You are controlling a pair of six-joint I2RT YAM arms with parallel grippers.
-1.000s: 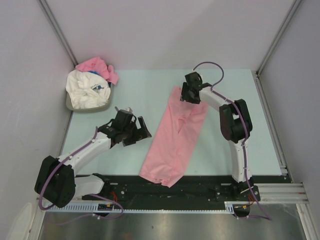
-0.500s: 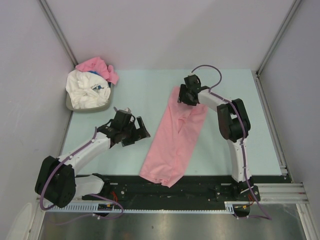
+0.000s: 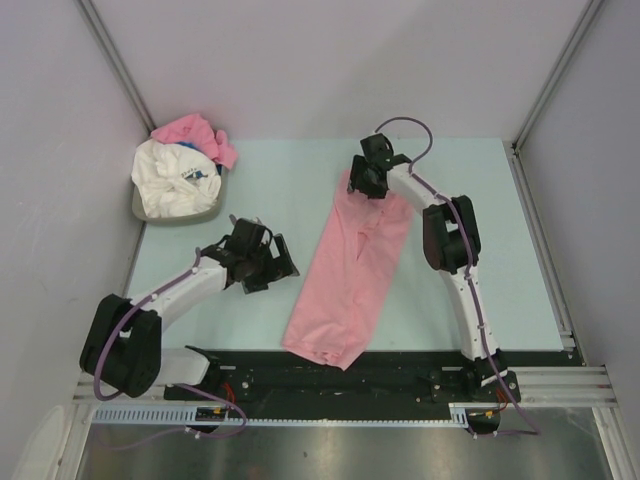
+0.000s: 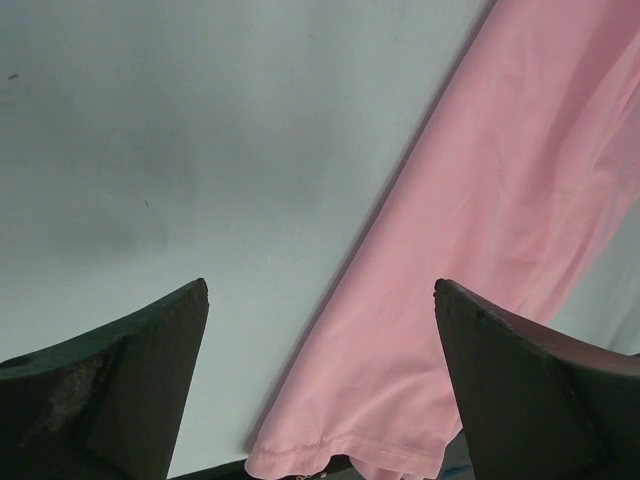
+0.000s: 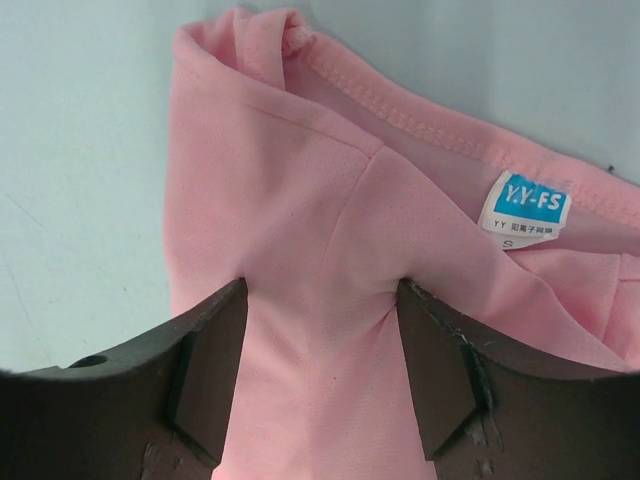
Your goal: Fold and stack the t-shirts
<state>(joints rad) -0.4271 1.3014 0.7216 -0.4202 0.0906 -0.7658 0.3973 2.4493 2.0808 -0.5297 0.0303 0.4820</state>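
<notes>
A light-pink t-shirt (image 3: 350,270) lies folded into a long strip on the pale table, running from the far middle to the near edge. My right gripper (image 3: 366,186) is at its far end, by the collar. In the right wrist view its jaws (image 5: 322,287) are partly closed and still apart over the pink cloth (image 5: 300,200) beside the blue neck label (image 5: 523,205). My left gripper (image 3: 278,262) is open and empty, just left of the strip. In the left wrist view (image 4: 322,290) the shirt's hem (image 4: 480,250) lies at the bottom, between its fingers.
A grey basket (image 3: 140,208) at the far left holds a white t-shirt with a small blue print (image 3: 172,182) and a crumpled pink one (image 3: 190,130). The table's black near edge (image 3: 400,362) runs under the strip's lower end. Walls stand on three sides.
My right gripper has moved a little left and farther away with the collar end, and the pink strip has shifted with it. My left gripper has stayed open beside the strip and turned slightly.
</notes>
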